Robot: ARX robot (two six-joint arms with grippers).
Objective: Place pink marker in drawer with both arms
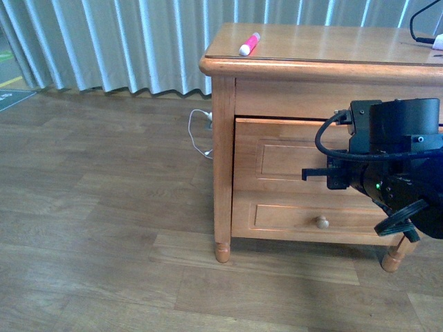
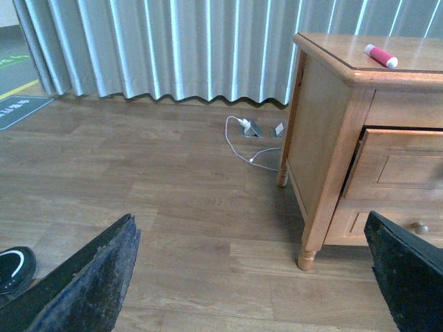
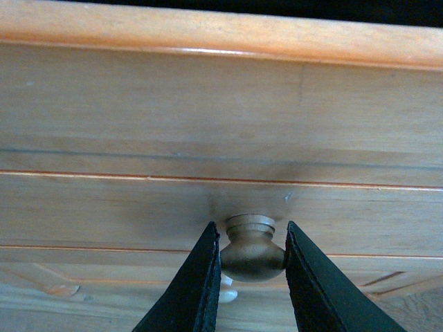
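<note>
The pink marker lies on the cabinet top near its front left corner, also seen in the left wrist view. Below the top, the drawer stands pulled out a little. My right arm is in front of it. In the right wrist view the right gripper is shut on the drawer's round knob, against the drawer front. My left gripper is open over the floor, left of the cabinet, with nothing between its fingers.
A lower drawer with a round knob sits beneath. A white cable lies on the wooden floor by the cabinet's left side. A white adapter rests at the top's far right. Curtains hang behind. A black shoe is near the left gripper.
</note>
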